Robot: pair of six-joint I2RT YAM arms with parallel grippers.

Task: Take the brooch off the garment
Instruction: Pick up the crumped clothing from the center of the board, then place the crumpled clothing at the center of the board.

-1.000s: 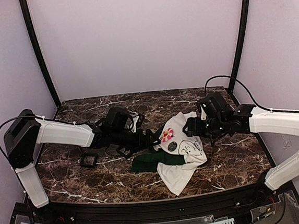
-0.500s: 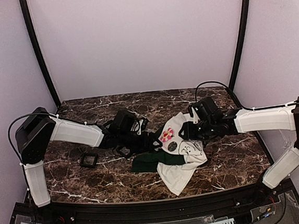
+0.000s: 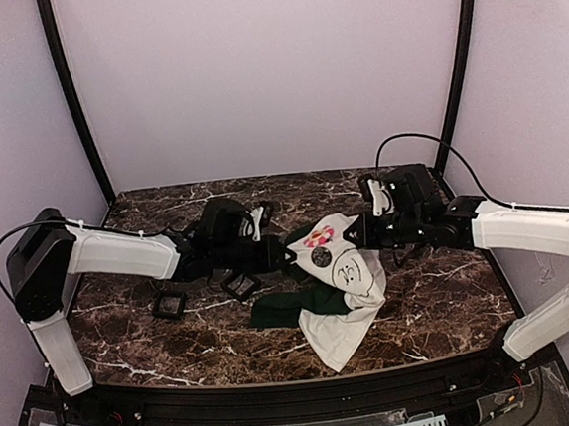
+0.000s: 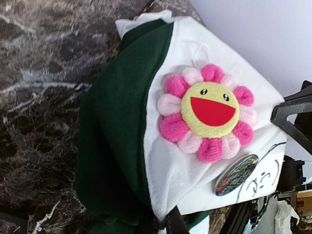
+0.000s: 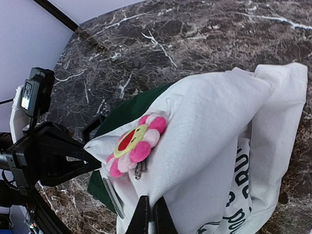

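White T-shirt hung partly raised above the marble bench, left gripper clamped on its green-trimmed edge, right gripper pinched tight on white cloth, flower brooch sat pinned between them.

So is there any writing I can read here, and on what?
Shirt: black lettering, folded and cut off at the edge; no whole word can be read.
Badge: colourful pattern, too blurred to read.
Brooch: a smiling face, no words.
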